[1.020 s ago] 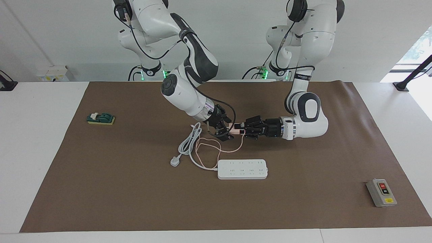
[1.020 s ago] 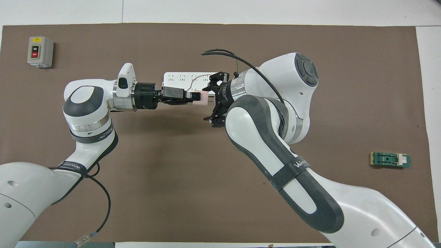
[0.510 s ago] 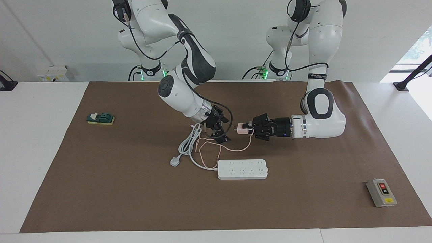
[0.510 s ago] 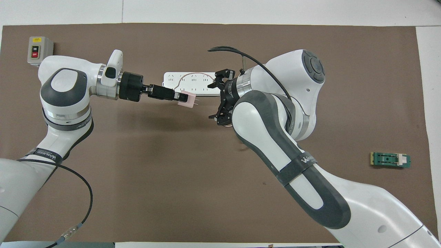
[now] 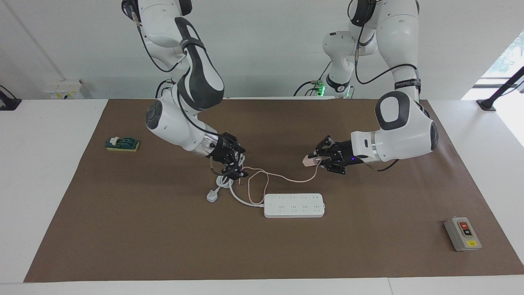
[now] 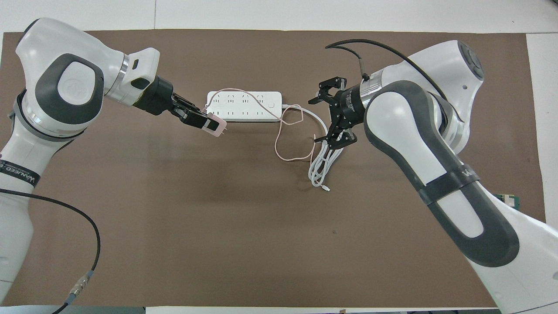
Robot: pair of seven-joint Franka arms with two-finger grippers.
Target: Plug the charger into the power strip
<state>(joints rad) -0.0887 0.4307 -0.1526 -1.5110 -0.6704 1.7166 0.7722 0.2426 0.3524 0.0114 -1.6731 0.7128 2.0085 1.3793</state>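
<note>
Lettered band (image 6: 466, 175) on arm; left hand (image 5: 315, 159) grips charger (image 5: 308, 161).

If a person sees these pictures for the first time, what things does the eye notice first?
The left gripper holds the pale-pink charger in the air, its thin pink cable trailing down to the mat. The open right gripper hangs over the coiled white cord. The white power strip lies mid-table.

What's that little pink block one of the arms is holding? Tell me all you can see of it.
It is the charger, a small pale-pink cube that looks like plastic, with metal prongs at one end. The left gripper is shut on it, holding it tilted in the air beside the power strip. Its thin pink cable droops to the brown mat, looping beside the strip.
</note>
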